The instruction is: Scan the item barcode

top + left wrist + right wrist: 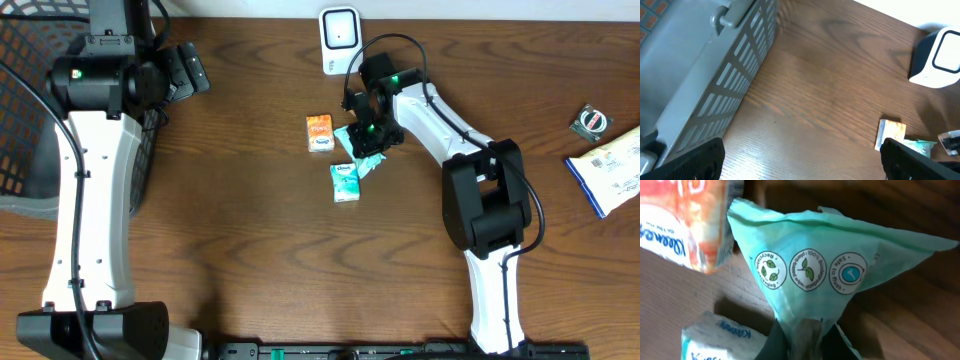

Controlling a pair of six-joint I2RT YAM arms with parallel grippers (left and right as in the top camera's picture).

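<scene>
The right arm is stretched forward over the wooden surface point(250, 220) with its wrist turned down. The right gripper point(368, 132) is closed, its fingers point(774, 341) pinching the edge of a green tissue pack point(830, 255). The pack is seemingly resting just beside an orange Kleenex pack point(319, 132), near the white scanner point(340, 28). The left gripper point(188, 68) is spread wide and empty beside the basket point(20, 120).

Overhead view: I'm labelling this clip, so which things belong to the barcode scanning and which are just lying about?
In the job: green pack, pinched in the right gripper; white scanner.
Lying about: orange pack; teal pack; basket; blue-white packet; small round item.
</scene>
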